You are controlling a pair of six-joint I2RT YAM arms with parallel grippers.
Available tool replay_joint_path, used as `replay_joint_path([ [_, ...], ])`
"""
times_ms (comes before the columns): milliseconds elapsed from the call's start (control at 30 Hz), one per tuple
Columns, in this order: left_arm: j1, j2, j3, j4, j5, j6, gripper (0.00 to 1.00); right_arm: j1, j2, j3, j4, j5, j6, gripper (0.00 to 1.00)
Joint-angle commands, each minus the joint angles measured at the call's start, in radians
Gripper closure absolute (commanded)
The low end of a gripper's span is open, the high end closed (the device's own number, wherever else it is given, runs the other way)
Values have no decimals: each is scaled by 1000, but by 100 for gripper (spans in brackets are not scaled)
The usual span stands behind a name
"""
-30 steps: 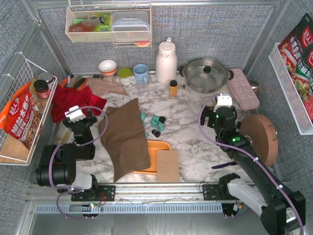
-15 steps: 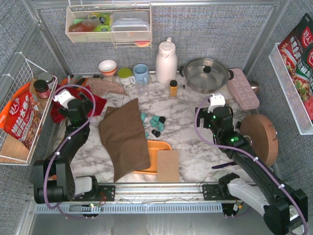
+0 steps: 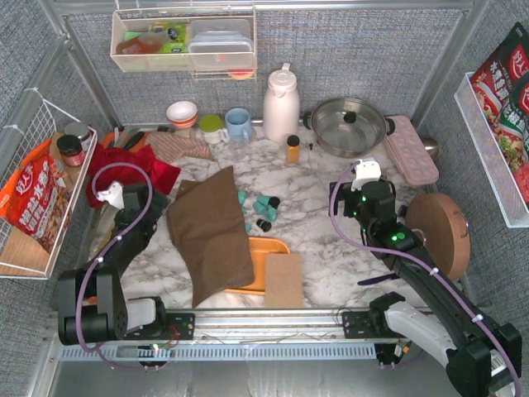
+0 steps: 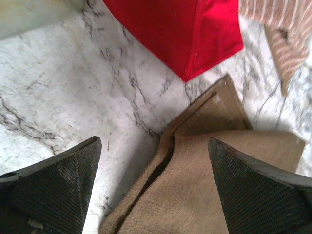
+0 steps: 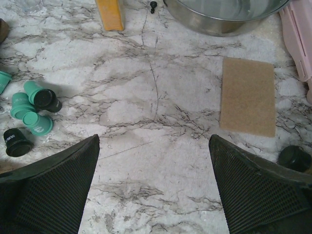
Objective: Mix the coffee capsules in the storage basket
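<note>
Several coffee capsules (image 3: 263,205), teal and a few black, lie loose on the marble behind the orange storage basket (image 3: 273,246). A brown cloth (image 3: 211,231) covers the basket's left part, and a tan pad (image 3: 283,279) covers its front right corner. The capsules also show at the left of the right wrist view (image 5: 31,113). My left gripper (image 3: 136,203) is open and empty, just above the cloth's left edge (image 4: 195,185). My right gripper (image 3: 365,192) is open and empty above bare marble, right of the capsules. A dark capsule (image 5: 294,157) lies apart at the right.
A red cloth (image 4: 185,34) lies behind the left gripper. A yellow bottle (image 3: 293,149), a white jug (image 3: 281,103), a steel pot (image 3: 347,126) and a pink egg tray (image 3: 411,149) stand at the back. A tan pad (image 5: 247,95) and a round wooden board (image 3: 438,233) are near the right arm.
My left arm has swung out from its folded pose to the back left, then come down to the brown cloth's left edge. My right gripper has shifted slightly left.
</note>
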Motion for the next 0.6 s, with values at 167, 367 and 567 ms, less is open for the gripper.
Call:
replay_joint_path([
  [167, -5, 204, 66, -42, 174, 176, 1, 1, 6, 5, 8, -21, -3, 1],
  [367, -28, 204, -5, 73, 235, 206, 1, 0, 6, 4, 8, -22, -4, 1],
  [567, -80, 193, -9, 69, 236, 268, 18, 1, 18, 8, 11, -27, -3, 1],
])
